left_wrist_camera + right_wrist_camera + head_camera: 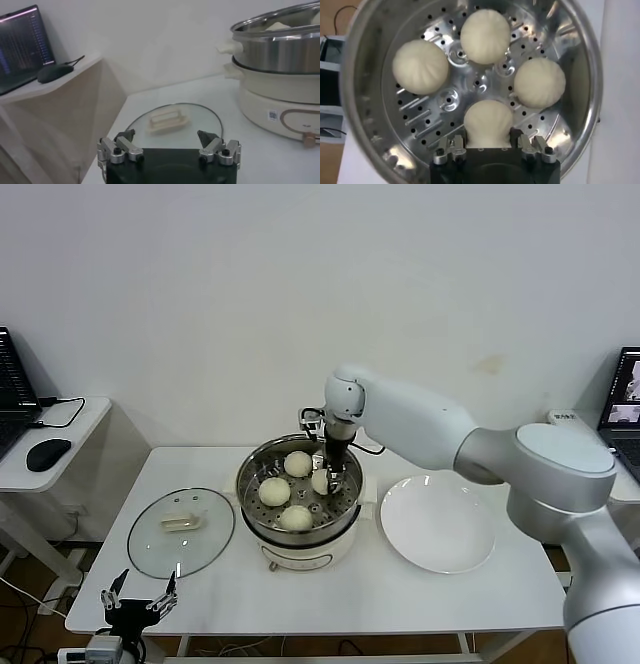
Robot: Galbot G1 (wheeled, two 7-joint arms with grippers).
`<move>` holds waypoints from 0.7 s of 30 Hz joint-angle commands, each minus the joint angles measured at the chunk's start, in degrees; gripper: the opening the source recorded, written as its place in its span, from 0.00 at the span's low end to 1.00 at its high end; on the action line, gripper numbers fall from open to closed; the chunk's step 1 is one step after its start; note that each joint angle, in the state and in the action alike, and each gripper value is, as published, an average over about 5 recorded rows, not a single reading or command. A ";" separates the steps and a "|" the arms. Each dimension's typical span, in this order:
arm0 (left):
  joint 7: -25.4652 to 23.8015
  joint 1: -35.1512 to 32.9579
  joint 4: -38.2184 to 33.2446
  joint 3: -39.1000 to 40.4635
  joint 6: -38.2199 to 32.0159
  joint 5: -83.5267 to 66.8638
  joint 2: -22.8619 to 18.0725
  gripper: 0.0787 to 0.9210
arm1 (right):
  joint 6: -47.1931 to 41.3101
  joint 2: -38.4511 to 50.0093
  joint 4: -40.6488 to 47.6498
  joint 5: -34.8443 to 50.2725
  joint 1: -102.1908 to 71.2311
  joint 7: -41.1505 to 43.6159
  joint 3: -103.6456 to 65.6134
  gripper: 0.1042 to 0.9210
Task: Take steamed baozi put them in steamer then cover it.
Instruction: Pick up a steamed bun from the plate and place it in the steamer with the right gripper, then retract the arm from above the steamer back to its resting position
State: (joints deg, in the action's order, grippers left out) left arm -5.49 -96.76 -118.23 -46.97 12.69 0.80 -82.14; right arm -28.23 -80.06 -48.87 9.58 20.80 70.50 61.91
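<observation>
White wall backs a white table (200, 584) in the head view, with a side desk to the left holding a laptop and a mouse (48, 453). At the middle of the table stands the steamer (297, 502), a steel pot on a cream base, and four baozi (275, 491) lie on its perforated tray. The right gripper (327, 476) reaches down into the pot from the far side, right at the bun nearest the right rim. Left of the steamer, just beside it, the cover (181, 531) lies flat on the table with its handle up. Right of the steamer sits a white plate (438, 522), bare. The left gripper (138, 597) hangs low off the table's front left corner, near the cover but apart from it, jaws spread.

From the left wrist, the left gripper (169, 146) shows its two fingertips well apart with nothing between them. Beyond them the cover (172, 120) rests on the table, and the steamer (280, 65) rises at one side, bun tops just visible over its rim.

From the right wrist, the steamer's tray (470, 90) fills the frame with all four baozi (420, 66) on it, spaced apart. The right gripper (488, 140) has one bun between its fingers (451, 146); whether the pads press it or have just let go I cannot tell, as the bun sits on the tray.
</observation>
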 commanded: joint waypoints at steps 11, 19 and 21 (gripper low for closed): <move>0.35 1.64 -0.05 0.34 0.10 -0.46 -0.36 0.88 | -1.87 14.32 -15.82 7.83 6.57 -5.41 -7.29 0.87; 2.21 3.96 0.57 0.52 0.20 -2.27 0.61 0.88 | 1.18 28.38 -30.94 30.87 0.11 -47.91 -21.21 0.88; 2.12 4.55 0.24 0.38 0.15 -2.73 0.89 0.88 | 1.94 31.22 -35.51 31.89 -6.43 -54.59 -29.08 0.88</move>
State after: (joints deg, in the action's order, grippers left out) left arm -4.29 -93.94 -117.78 -46.52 12.84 -0.59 -81.91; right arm -29.20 -64.38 -65.72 23.33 23.72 54.28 51.82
